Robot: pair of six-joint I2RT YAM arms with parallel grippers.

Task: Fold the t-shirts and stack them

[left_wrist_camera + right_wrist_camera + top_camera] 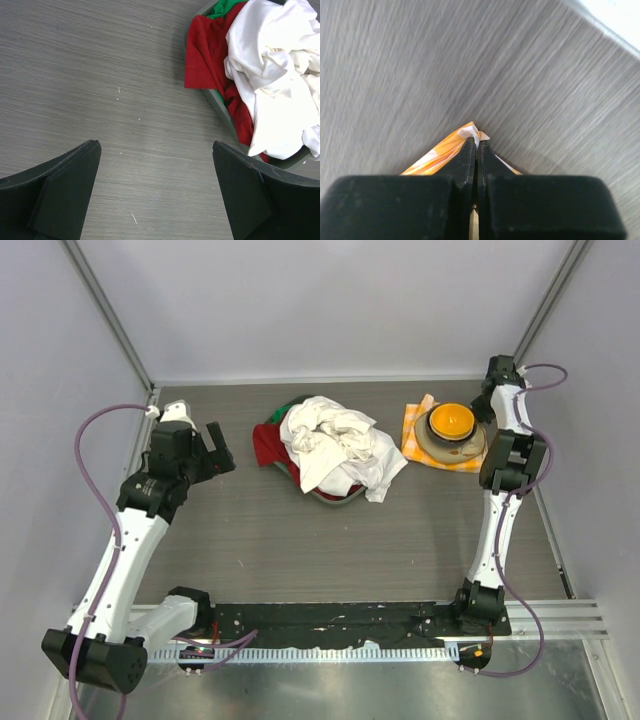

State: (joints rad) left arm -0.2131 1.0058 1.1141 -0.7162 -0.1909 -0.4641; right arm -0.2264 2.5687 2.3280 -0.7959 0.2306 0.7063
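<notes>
Two white-and-black robot arms rise from the bottom edge of the overhead view, standing on a dark grey wood-grain table (300,550). At centre-left of that view the left gripper (155,146) hangs over bare tabletop with its black fingers (70,185) spread wide and nothing between them. In its wrist view a low grey basket (220,102) sits in the upper right corner.

Up the middle of the overhead frame, the white crumpled cotton t-shirts (335,445) lie heaped in that basket on top of a red garment (266,445), with a bit of green garment (285,408) showing at the far side. One white flap drapes over the basket's near-right rim onto the table.

Right of the pile, and just apart from it, an orange-and-white checked cloth (415,425) carries a greyish round dish (445,447) with an open orange bowl nested (451,420) in a dark one on it. The right gripper (476,142) is beside this cloth at upper right, fingers pressed together; a cloth corner shows at the tips, though whether it is pinched I cannot tell.
</notes>
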